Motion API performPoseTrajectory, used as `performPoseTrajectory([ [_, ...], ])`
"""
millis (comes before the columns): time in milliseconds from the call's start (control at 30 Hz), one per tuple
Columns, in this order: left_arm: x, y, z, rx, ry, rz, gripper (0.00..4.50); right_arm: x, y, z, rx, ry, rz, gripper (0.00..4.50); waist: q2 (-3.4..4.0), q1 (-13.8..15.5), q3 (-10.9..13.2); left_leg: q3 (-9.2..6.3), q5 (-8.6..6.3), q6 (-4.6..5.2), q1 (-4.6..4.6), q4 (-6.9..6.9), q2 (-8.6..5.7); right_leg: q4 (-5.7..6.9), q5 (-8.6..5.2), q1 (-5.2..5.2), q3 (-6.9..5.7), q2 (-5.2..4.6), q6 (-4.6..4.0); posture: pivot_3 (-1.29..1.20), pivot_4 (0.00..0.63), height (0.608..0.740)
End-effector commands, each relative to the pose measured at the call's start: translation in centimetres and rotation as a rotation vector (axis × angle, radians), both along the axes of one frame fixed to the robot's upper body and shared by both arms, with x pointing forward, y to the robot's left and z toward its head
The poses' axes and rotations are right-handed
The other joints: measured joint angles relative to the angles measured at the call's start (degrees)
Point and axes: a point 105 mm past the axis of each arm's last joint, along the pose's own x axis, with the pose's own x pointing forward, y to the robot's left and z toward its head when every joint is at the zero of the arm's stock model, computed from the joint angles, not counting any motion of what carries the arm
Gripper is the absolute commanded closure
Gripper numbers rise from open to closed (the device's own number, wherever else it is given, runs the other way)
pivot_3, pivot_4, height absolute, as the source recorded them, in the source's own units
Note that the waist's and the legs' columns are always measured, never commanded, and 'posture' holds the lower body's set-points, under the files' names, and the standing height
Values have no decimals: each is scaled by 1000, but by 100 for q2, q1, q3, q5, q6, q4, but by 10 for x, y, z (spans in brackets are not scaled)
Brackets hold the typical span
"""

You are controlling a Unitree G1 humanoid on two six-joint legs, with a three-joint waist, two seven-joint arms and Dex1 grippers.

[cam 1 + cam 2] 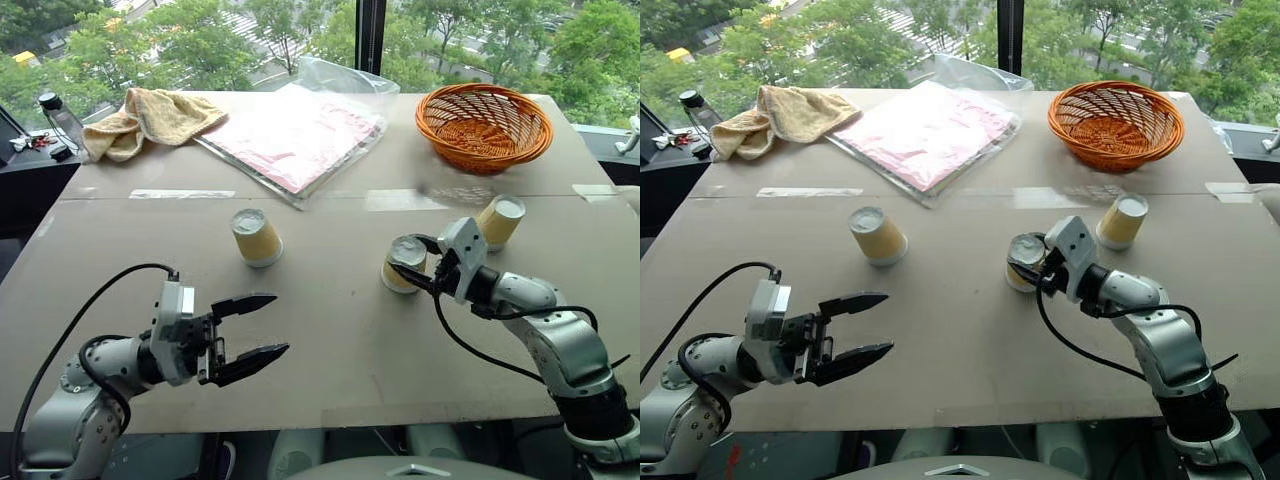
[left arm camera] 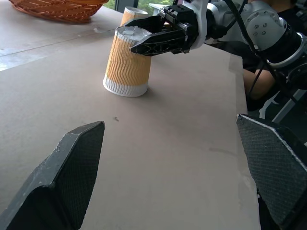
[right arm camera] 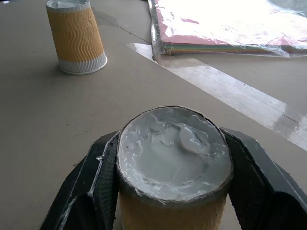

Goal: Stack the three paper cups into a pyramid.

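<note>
Three paper cups sit upside down on the surface [image 1: 330, 330], none stacked yet. Right gripper [image 3: 168, 191]: fingers closed around the middle cup [image 1: 403, 265] near its upturned base; its rim looks flat on the surface, though contact underneath is hard to judge. Left cup [image 1: 257, 237] stands well apart; right cup [image 1: 500, 221] stands behind the right gripper, near the basket [image 1: 484, 125]. Left gripper [image 1: 248, 335] hovers with fingers wide apart, holding nothing.

Risks: a thin ribbed wall may crush or slip under squeeze; swinging could topple the right cup.

The basket appears empty.
</note>
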Motion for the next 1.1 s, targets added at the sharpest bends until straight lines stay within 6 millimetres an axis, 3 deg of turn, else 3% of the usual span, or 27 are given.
performPoseTrajectory([
  [33, 4, 4, 11, -28, -43, 62, 0, 1, -2, 10, 8, -38, 3, 54, 3, 15, 2, 0, 0, 0, 0, 0, 0, 0, 0, 0, 0, 0, 0, 0, 150, 740],
  [200, 25, 31, 11, -46, -49, 264, 0, -19, -6, 35, 61, -134, 70, 54, 3, 27, 3, -3, 0, 0, -4, -1, 0, 0, 1, -2, -3, 0, 3, 0, 150, 740],
  [367, 56, 71, 15, -36, -80, 495, 0, -47, -10, 55, 82, -237, 168, 54, 1, 19, 1, -8, 0, 0, -2, 0, 0, 2, 1, 0, -7, 1, 3, 0, 150, 740],
  [533, 85, 83, 24, 7, -100, 539, 0, -69, -17, 69, 73, -285, 229, 54, -4, 25, 1, -8, 0, 0, -2, 0, -1, 3, 6, 1, -8, 2, 11, 0, 150, 740],
  [833, 121, 63, 29, 62, -117, 431, 0, -108, -29, 67, 42, -203, 313, 54, -6, 17, 3, -8, 0, 0, -4, 0, -2, 2, 13, 2, -7, 2, 24, 0, 150, 740],
  [1100, 136, 44, 22, 91, -102, 351, 0, -116, -29, 68, 35, -205, 296, 54, -10, 13, 2, -8, 0, 0, -3, 0, -2, 2, 14, 3, -7, 2, 25, 0, 150, 740],
])
